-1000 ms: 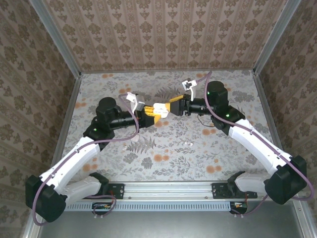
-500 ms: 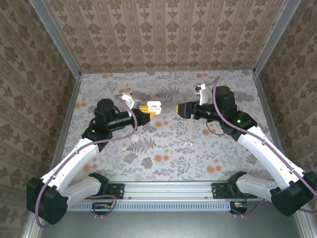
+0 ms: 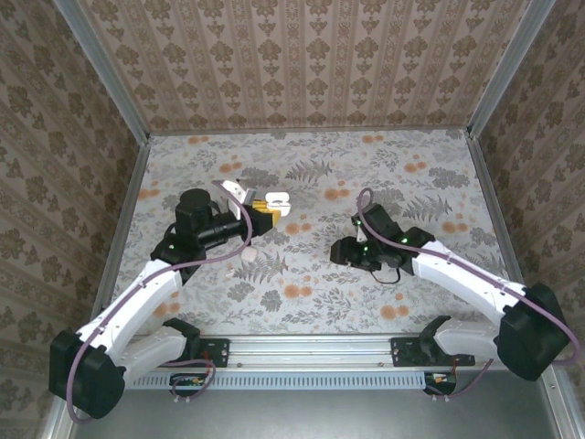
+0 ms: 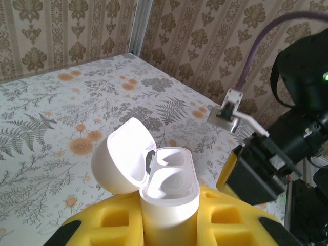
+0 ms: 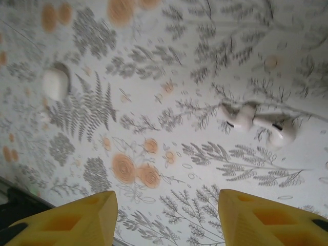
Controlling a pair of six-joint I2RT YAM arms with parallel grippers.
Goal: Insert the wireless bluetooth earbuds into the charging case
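Clamped with the left tool (image 4: 169,223) on the lower body of the charging case (image 4: 169,189), held upright and clear of the bench, lid (image 4: 123,164) flipped back, both wells bare. Hovering with the right tool (image 5: 165,205) low over the bench (image 5: 154,77), yellow fingers (image 5: 77,215) apart and nothing between them. Just ahead of that tool and off to one side, flat on the floral-printed surface: the wireless bluetooth earbuds (image 5: 259,123), lying close together, perhaps touching. Probably the reach for a first pickup. To do it well: centre over one bud only, turn the wrist to set the pads across its narrow part, come down slowly, close gently on so small and slick a piece, and avoid knocking its neighbour away. Meanwhile keep the case level and steady, opening upward, ready to receive. Farther off on the bench, a small white rounded lump (image 5: 55,83), too blurred to name. All around, patterned wallpaper panels (image 3: 302,64) framed by metal posts (image 3: 102,69), closing in the bench on three sides.
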